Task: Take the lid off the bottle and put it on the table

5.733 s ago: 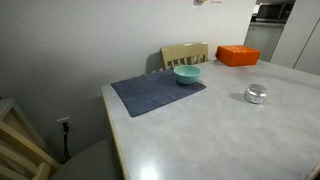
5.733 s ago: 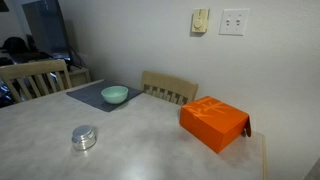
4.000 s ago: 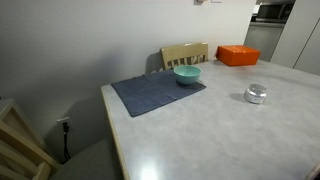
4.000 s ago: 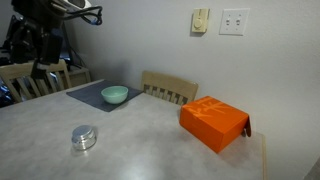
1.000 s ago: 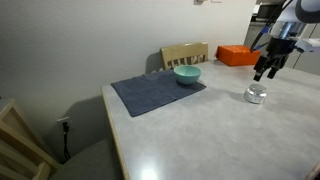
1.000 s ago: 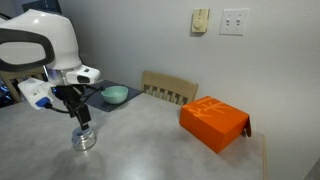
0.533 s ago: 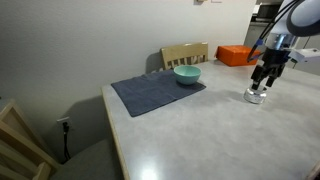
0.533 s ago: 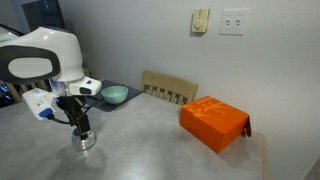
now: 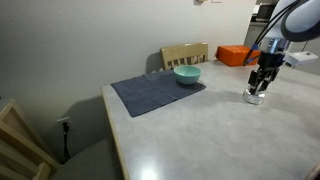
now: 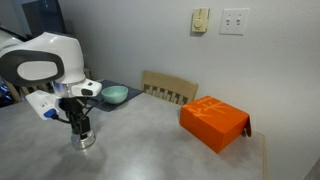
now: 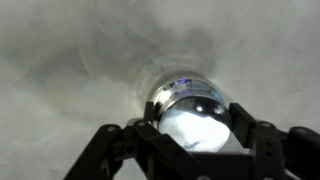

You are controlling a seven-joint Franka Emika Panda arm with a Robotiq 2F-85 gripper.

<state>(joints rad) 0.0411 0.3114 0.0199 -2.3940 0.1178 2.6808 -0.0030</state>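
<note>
Claw [image 11: 195,127] hangs open astride the lid [image 11: 195,102] of the bottle [image 9: 256,98], on the worktop [image 9: 190,135] well apart from the teal bowl [image 9: 187,74]; lid looks light, rigid, slick metal, best pinched at opposite rim sides.

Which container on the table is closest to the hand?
The small squat silver-grey bottle, directly under the hand; the teal bowl and orange box sit farther off.

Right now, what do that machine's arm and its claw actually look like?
The arm is made of bulky, rounded white segments with dark bands at the joints and a bluish patch near the wrist. The gripper is black. In the wrist view its two fingers are built from linked black bars. No markings are legible.
</note>
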